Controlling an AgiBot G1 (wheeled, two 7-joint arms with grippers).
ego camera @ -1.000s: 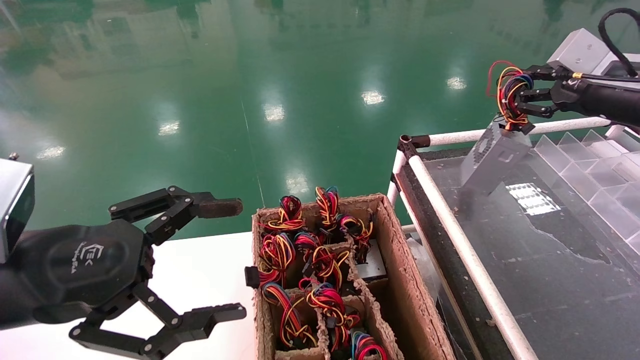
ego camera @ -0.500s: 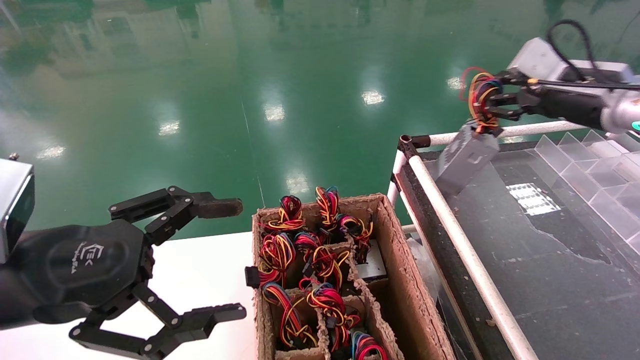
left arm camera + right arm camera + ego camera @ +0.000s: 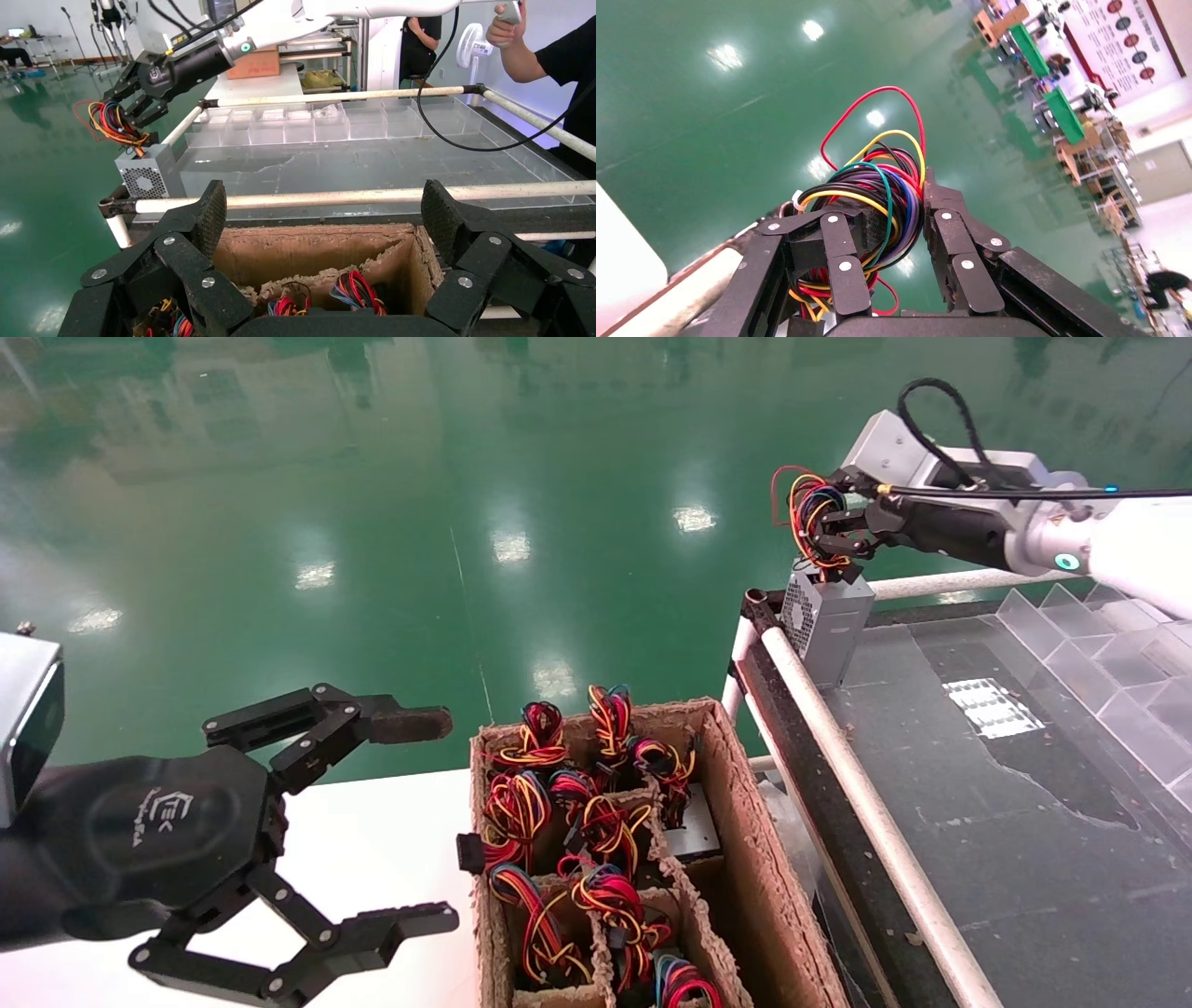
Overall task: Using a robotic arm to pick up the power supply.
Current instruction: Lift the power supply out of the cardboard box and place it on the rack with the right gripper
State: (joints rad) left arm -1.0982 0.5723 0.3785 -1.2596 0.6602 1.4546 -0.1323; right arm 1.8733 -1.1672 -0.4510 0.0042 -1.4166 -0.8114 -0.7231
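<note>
Two claws are in sight, but only the right claw [image 3: 824,528] is at work, its fingers [image 3: 842,260] clamped on the loop of coloured wires [image 3: 808,519] that sprouts from the power supply [image 3: 824,624]. Over the last second that arm has carried its load across the clear-topped bench [image 3: 978,784], from out over the middle of the glass to the far corner nearest the box. The grey metal unit, which was hanging tilted a second ago, now hangs upright below the wires, its round vent grille [image 3: 144,184] facing the box side, right at the white rail [image 3: 838,756]. Whether its base touches the glass or is just above it I cannot tell.

To my eye the pick is done and holding, though the whole weight rides on the wire bundle, not on the casing, so a swing or a slip seems the thing to watch.

Beside the bench, on the white worktop [image 3: 372,840], stands the cardboard box [image 3: 754,868], its compartments packed with more wired units. The left claw [image 3: 410,822] stays parked over the worktop, jaws spread wide, holding nothing.
</note>
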